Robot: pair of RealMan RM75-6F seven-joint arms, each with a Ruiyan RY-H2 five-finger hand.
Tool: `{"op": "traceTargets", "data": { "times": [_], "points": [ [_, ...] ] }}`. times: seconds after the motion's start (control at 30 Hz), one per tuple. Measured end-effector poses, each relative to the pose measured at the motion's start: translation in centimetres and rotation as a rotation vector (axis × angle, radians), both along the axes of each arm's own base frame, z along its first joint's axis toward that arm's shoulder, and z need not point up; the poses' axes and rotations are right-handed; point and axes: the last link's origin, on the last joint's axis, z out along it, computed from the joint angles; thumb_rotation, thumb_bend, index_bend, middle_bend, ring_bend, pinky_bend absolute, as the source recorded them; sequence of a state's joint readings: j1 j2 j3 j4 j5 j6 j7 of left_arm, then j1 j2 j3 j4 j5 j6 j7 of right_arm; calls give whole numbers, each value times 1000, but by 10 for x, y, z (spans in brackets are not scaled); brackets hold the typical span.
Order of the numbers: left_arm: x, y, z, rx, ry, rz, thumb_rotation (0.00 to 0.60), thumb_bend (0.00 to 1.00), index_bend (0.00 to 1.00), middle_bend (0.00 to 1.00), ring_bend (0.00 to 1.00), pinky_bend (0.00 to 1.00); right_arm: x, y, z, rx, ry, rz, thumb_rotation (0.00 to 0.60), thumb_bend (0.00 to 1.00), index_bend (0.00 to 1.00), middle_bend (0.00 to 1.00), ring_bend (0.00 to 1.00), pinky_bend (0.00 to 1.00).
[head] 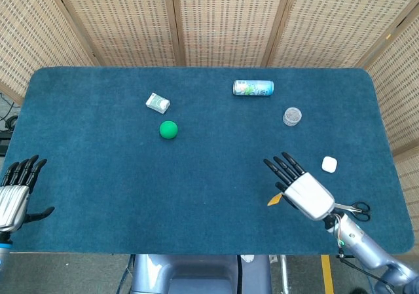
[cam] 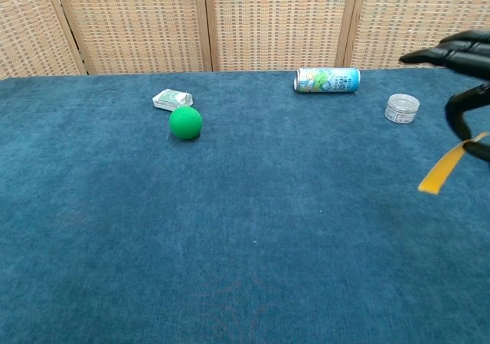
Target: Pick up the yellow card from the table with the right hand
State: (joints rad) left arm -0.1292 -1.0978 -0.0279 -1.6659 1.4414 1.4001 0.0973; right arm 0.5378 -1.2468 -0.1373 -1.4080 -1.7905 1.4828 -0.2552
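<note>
Under the right hand [head: 306, 193], clear of the tabletop [head: 98, 176]: yellow card [cam: 450, 165], pinched at one end, hanging tilted. Judged thin, light, flexible, likely slippery; edge hold suits it. Beyond the hand: white pad [head: 329, 164], clear jar [head: 292, 116], can [head: 253, 88]; scissors [head: 353, 208] beside its wrist. Nothing obstructs.

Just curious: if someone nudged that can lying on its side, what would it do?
The can lies on its side, so it would probably roll toward or away from the wall. The carpeted table might slow it quickly. How heavy it is cannot be told.
</note>
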Motion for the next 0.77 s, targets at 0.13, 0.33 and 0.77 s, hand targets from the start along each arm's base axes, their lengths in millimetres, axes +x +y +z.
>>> {"op": "traceTargets", "data": {
  "times": [0.13,0.33,0.77],
  "points": [
    [-2,-1,2,3,-5,8,600,130,0,0,0,0,-5,-2,16,-73,-23,-32,600,35,0,0,0,0],
    [-3,-3,3,5,-9,11,600,130,0,0,0,0,-17,0,38,-123,-110,-133,600,0,0,0,0,0],
    [-1,-3,2,6,3,-5,600,130,0,0,0,0,-47,40,50,-153,-358,-470,600,0,0,0,0,0]
  ]
}}
